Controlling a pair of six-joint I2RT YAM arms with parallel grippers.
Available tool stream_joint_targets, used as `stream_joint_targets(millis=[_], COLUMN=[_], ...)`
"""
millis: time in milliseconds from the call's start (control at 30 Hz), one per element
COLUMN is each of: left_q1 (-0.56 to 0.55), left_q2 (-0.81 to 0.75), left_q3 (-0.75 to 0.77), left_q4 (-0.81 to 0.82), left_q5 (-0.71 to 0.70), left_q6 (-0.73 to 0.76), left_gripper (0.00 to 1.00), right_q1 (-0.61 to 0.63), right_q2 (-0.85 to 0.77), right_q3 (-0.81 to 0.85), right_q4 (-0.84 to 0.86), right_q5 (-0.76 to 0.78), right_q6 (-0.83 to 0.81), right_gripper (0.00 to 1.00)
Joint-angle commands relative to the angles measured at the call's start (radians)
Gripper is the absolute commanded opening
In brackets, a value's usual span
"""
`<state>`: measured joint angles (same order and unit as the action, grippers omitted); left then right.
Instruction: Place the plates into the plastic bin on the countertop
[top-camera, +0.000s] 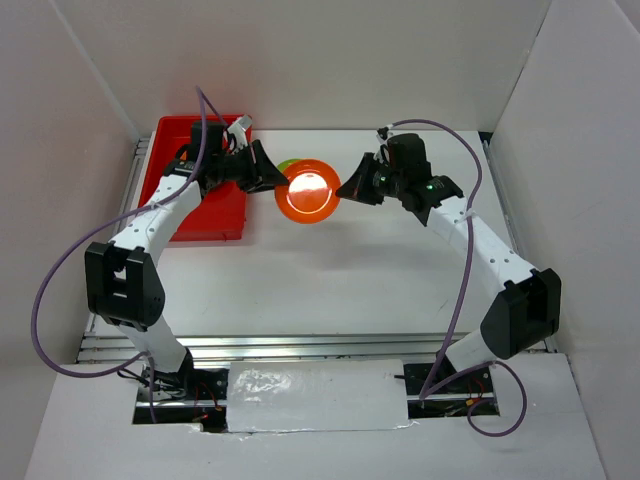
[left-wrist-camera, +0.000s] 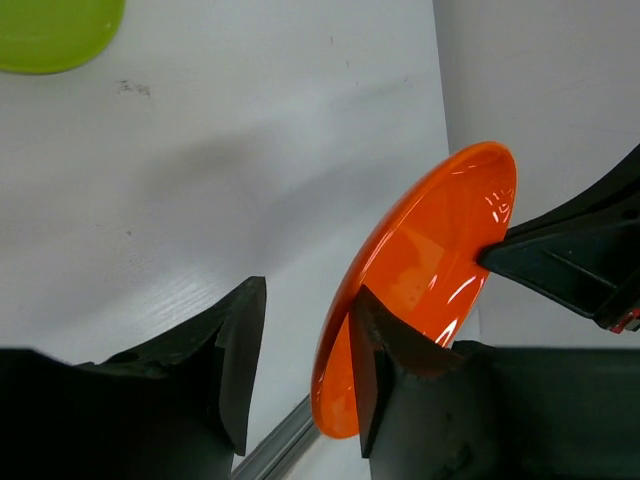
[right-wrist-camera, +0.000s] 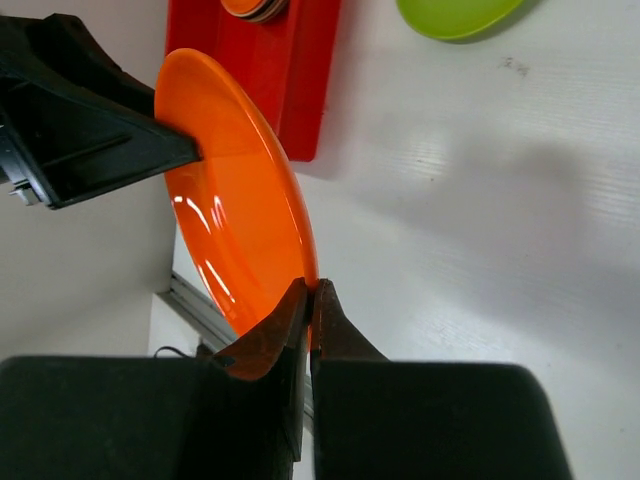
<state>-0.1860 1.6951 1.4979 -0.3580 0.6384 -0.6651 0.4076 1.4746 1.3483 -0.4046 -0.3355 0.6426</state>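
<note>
1. The orange plate (top-camera: 308, 190) hangs in the air above the countertop (top-camera: 330, 280), tilted on its edge between the two arms, near the plastic bin (top-camera: 172, 135).
2. The right gripper (right-wrist-camera: 310, 292) is clamped on one side of the rim and carries the plate.
3. The left gripper (left-wrist-camera: 305, 310) straddles the opposite side of the rim with its jaws apart. One finger (left-wrist-camera: 385, 350) touches the plate's face, and the other stands clear of its back.
4. This looks like a handover. To do it well, the left jaws should close firmly on the rim before the right ones release, because the glossy plate may slip.
5. After that, the left arm should lay the plate flat in the bin.
6. The lime green plate (left-wrist-camera: 45, 30) lies on the countertop, outside the bin.
</note>
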Motion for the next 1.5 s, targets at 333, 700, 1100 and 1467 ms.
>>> stream_joint_targets(millis=[333, 700, 1100, 1467], left_q1=[0.101, 0.471, 0.473, 0.341], left_q2=[-0.041, 0.321, 0.404, 0.160], left_q3=[0.018, 0.254, 0.296, 0.294], left_q4=[0.018, 0.077, 0.039, -0.200], left_q5=[-0.144, -0.467, -0.476, -0.821], left_q6=[-0.089, -0.139, -0.110, -0.088], left_gripper=[0.00, 0.00, 0.99, 0.99], right_q1=[-0.088, -0.161, -0.142, -0.082], right_q2=[-0.002, -0.128, -0.033, 0.519], right_q3=[-0.087, -0.374, -0.272, 0.031], right_q4=[0.242, 0.314, 0.268, 0.356], right_q5=[-0.111, -0.186, -0.148, -0.016], right_q6=[0.132, 0.055, -0.003, 0.226], right_gripper=[1.00, 1.00, 1.00, 1.00])
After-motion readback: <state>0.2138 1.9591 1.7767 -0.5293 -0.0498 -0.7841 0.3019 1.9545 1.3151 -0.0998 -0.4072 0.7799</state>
